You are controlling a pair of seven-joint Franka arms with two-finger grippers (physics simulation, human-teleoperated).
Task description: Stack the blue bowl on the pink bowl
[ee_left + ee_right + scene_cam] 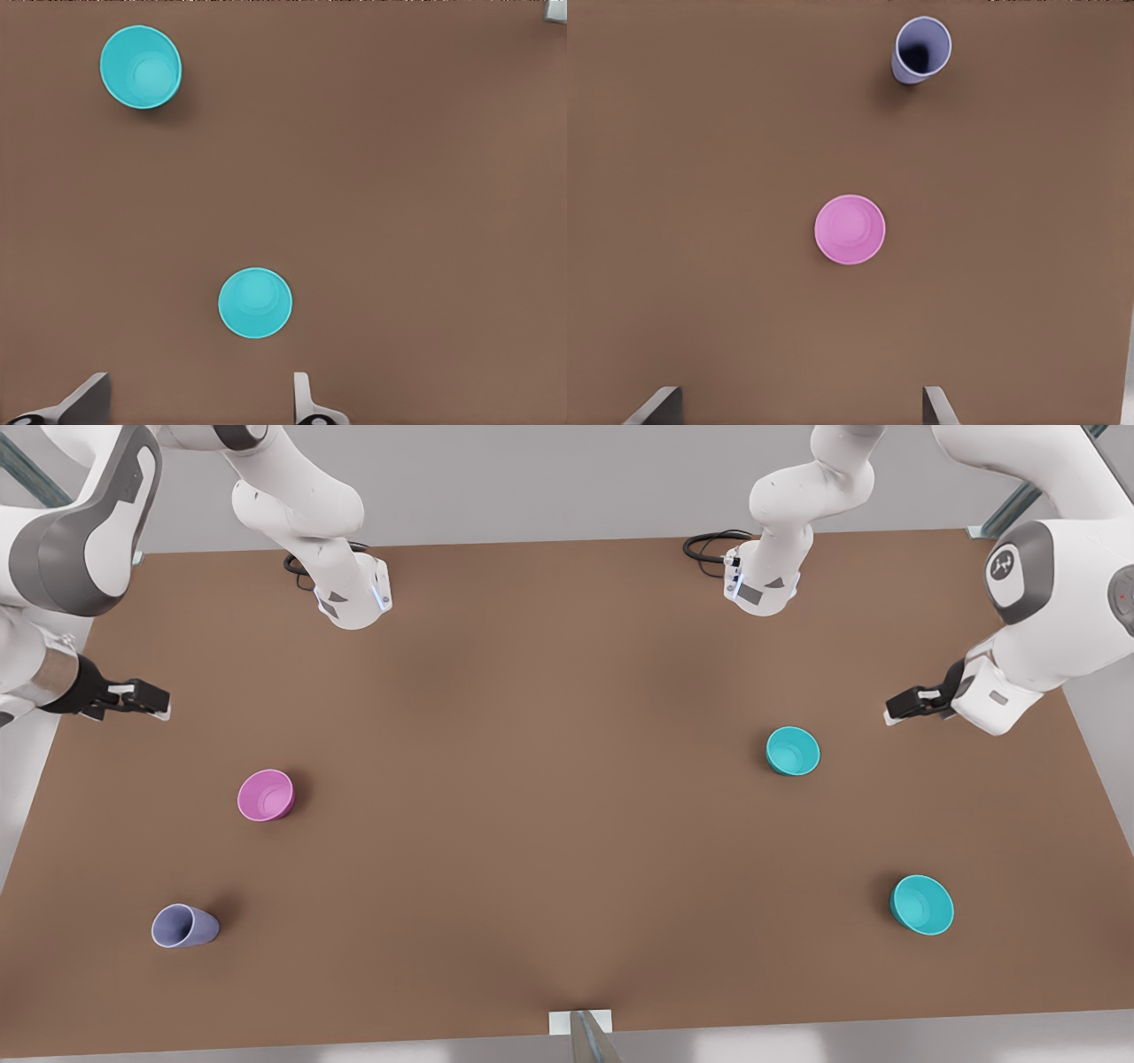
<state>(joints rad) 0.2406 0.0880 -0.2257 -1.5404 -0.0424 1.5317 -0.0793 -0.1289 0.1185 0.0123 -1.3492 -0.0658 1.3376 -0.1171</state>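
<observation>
The pink bowl (266,795) stands upright on the brown bench (549,779), toward the front view's left, and serves here as the landmark. Nearer the camera than the pink bowl, and a little further to the front view's left, a lavender cup (184,926) stands apart from it (in the right wrist view it is the tapered one with the dark mouth). Well across the bench from the pink bowl, on the front view's right, are two teal bowls: the blue bowl (793,751) roughly level with the pink bowl, and a second teal bowl (921,904) closer to the camera. None of these touch.

The right pincer (142,700) hangs above the bench just beyond the pink bowl, toward the bench's left edge, its fingers spread wide and holding nothing. The left pincer (905,707) hangs far from the pink bowl, just beyond the blue bowl, fingers likewise wide apart and empty.
</observation>
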